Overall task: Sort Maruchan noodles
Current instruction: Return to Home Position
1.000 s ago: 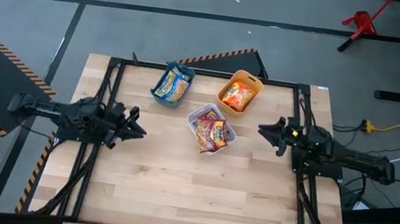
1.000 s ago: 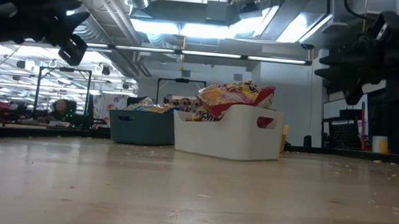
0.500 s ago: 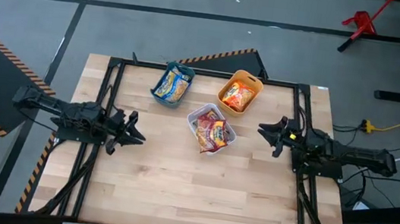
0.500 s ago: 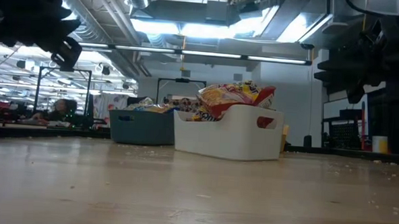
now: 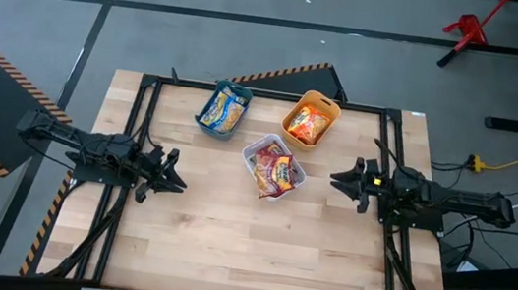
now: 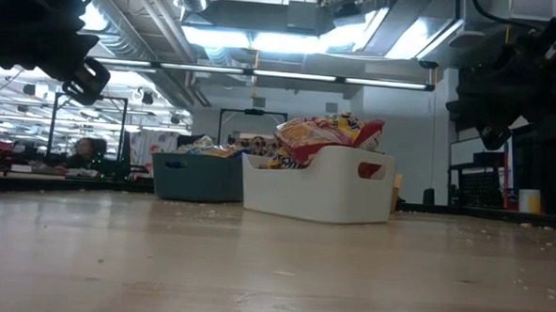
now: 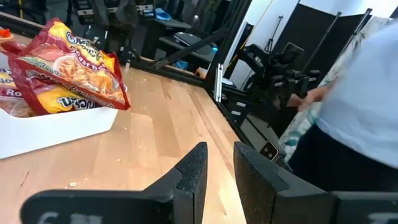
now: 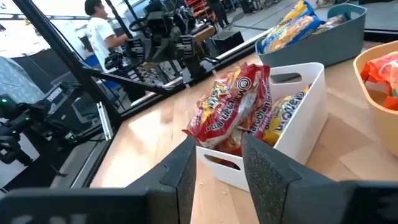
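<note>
The Maruchan noodles lie sorted in three bins at the table's far middle. Blue packets (image 5: 223,109) fill the teal bin (image 5: 239,93), orange packets (image 5: 308,124) the orange bin (image 5: 327,105), and dark red packets (image 5: 274,170) are heaped in the white bin (image 5: 297,177). The red heap (image 6: 328,135) sticks up above the white bin's rim (image 6: 314,190). My left gripper (image 5: 174,175) hovers open over the table's left side, pointing right, past the near side of the white bin. My right gripper (image 5: 337,179) hovers open to the right of the white bin, facing it. Neither holds anything.
Bare wooden tabletop (image 5: 246,247) stretches across the near half. A person (image 7: 367,93) stands beyond the table's right side in the left wrist view. Another person (image 8: 99,25) shows beyond the left side in the right wrist view. Crumbs dot the wood.
Both arms have drifted a little toward the table's near edge, the left gripper more than the right. The bins and the packets have stayed where they were.
</note>
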